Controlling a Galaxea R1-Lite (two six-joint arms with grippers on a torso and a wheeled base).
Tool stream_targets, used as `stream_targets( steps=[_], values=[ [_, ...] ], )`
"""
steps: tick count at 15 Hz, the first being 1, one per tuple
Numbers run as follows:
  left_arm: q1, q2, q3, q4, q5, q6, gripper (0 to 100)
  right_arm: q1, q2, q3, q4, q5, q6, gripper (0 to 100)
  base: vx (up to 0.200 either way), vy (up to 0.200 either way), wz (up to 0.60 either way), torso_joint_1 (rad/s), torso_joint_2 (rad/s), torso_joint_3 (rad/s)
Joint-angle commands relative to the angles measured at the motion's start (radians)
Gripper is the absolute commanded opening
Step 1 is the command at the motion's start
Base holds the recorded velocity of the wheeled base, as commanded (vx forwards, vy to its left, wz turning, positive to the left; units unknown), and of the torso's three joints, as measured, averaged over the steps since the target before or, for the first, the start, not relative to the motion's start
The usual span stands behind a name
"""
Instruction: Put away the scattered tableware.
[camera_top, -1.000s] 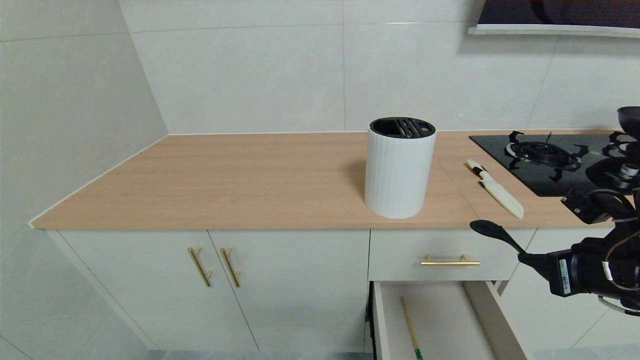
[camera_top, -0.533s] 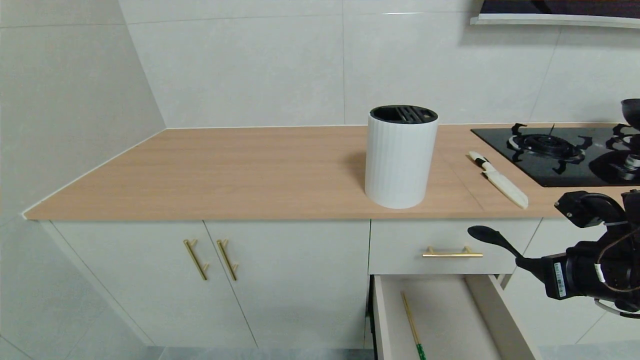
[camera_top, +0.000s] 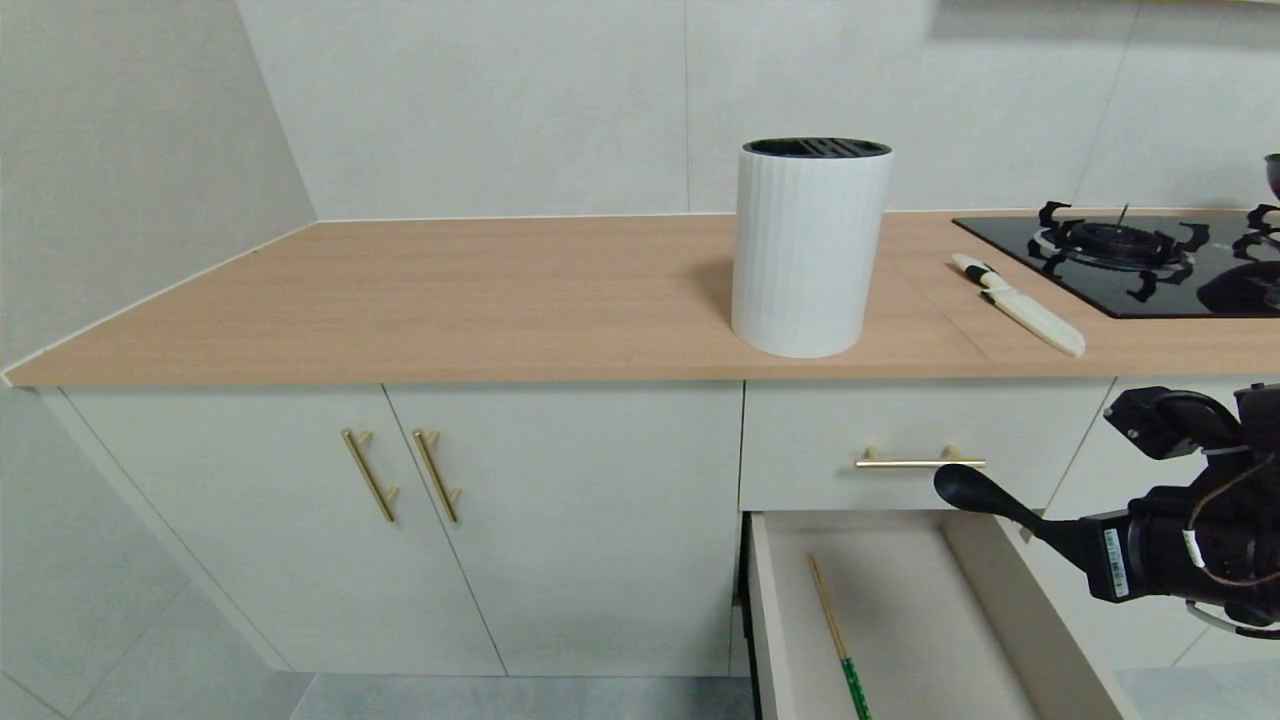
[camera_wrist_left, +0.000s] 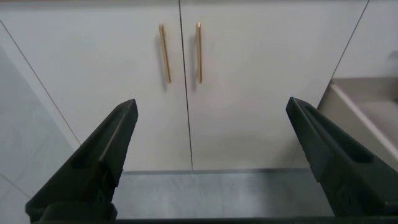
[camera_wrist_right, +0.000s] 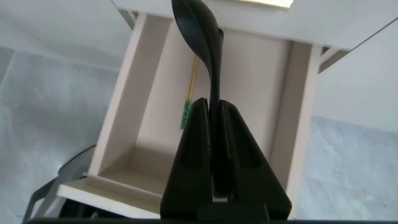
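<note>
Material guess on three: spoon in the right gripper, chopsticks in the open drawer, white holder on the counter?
Spoon: likely plastic or silicone; uniformly black, smooth, soft sheen.
Chopsticks: look like bamboo or wood; pale tan, matte, one end green.
White holder: probably plastic, though ceramic is possible; matte ribbed wall, black slotted top.

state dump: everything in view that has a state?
lower drawer, open, chopsticks inside
upper drawer, shut
cabinet doors, shut
right gripper, shut on black spoon
left gripper, open, empty
knife, lying flat on countertop
knife block, upright
hob burner, unlit
</note>
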Motion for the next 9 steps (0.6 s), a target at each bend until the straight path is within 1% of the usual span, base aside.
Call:
stream_targets(
  steps=[1,6,9],
  values=[
    [0.0,0.002,0.002,0.0,0.0,0.0,100,0.0,0.006,0.0,0.0,0.001,0.0,0,0.0,0.0,0.0,-0.178,0.48,0.29],
    [0.0,0.002,0.0,0.0,0.0,0.0,100,0.0,0.013,0.0,0.0,0.001,0.001,0,0.0,0.0,0.0,-0.153,0.46,0.307],
    [0.0,0.002,0.0,0.0,0.0,0.0,100,0.0,0.015,0.0,0.0,0.001,0.001,0,0.0,0.0,0.0,-0.116,0.44,0.328]
  ],
)
